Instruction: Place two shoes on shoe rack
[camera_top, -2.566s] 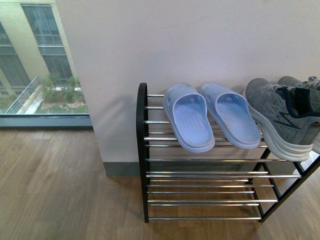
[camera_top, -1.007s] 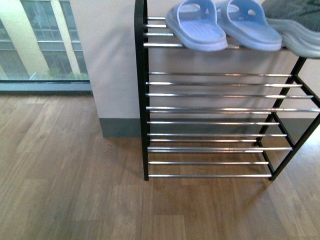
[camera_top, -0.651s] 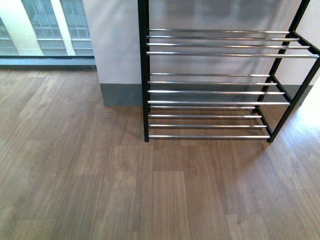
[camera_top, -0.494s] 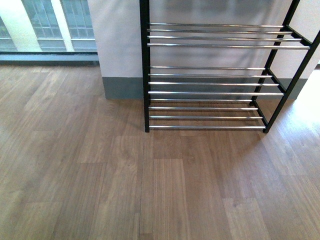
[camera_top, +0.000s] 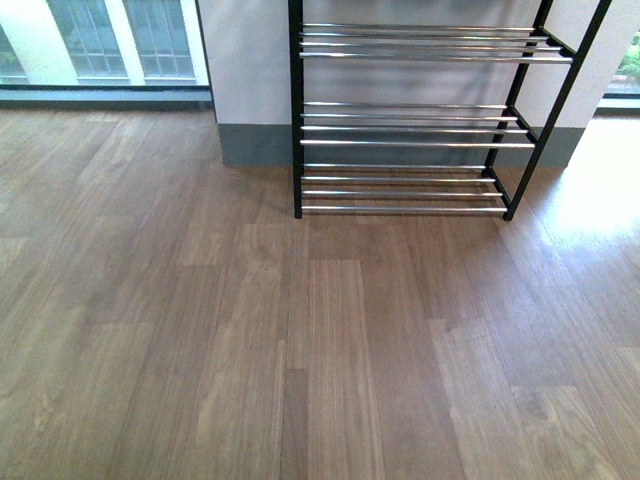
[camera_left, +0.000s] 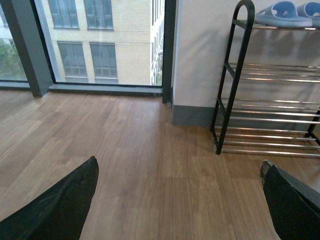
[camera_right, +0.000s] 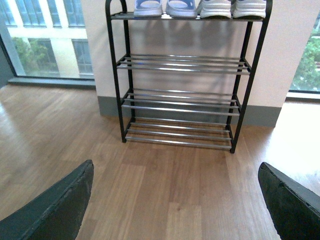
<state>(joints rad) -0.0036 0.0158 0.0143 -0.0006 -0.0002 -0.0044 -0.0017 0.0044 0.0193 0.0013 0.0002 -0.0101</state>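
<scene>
Rack (camera_right: 180, 100) already carried slippers (camera_right: 165, 7) and sneakers (camera_right: 231, 7) on top. Both pincers, left (camera_left: 180, 205) and right (camera_right: 175, 205), were spread, empty; retreat seemed next.

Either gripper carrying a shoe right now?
No. Left gripper and right gripper are both open and empty; only bare floor shows between their fingers.

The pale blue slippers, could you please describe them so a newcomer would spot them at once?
Against the white wall stands the shoe rack. On its top shelf, the pale blue slippers sit at the window-side end. Unlike the grey sneakers beside them, they are plain, smooth and open-backed.
</scene>
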